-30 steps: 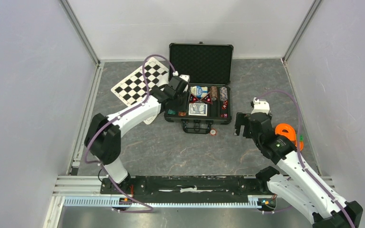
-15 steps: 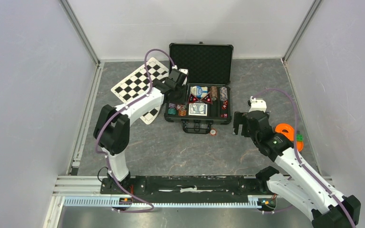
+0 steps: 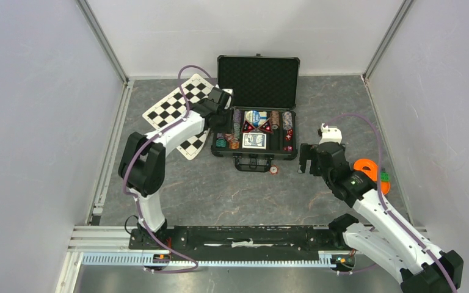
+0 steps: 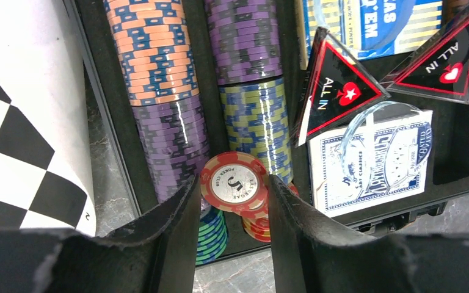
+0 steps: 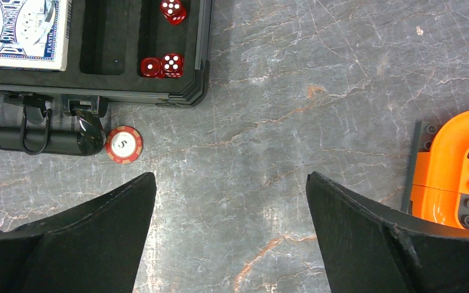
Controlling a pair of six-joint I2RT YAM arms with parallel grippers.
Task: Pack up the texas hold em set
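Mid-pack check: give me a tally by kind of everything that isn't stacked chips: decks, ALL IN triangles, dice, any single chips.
Card decks: 2
ALL IN triangles: 2
Red dice: 4 showing
Loose red chip on the table: 1
Red chip between the left gripper fingers: 1
Total: 10

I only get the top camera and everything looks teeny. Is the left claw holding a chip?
Observer: Yes. The left gripper pinches a red chip marked 5 between its fingers.
Operator: Where is it?
Observer: It hangs just above a short red stack at the near end of the case, beside a green stack.
Operator: And the other claw?
Observer: The right gripper is wide open, with only bare table between its fingers.
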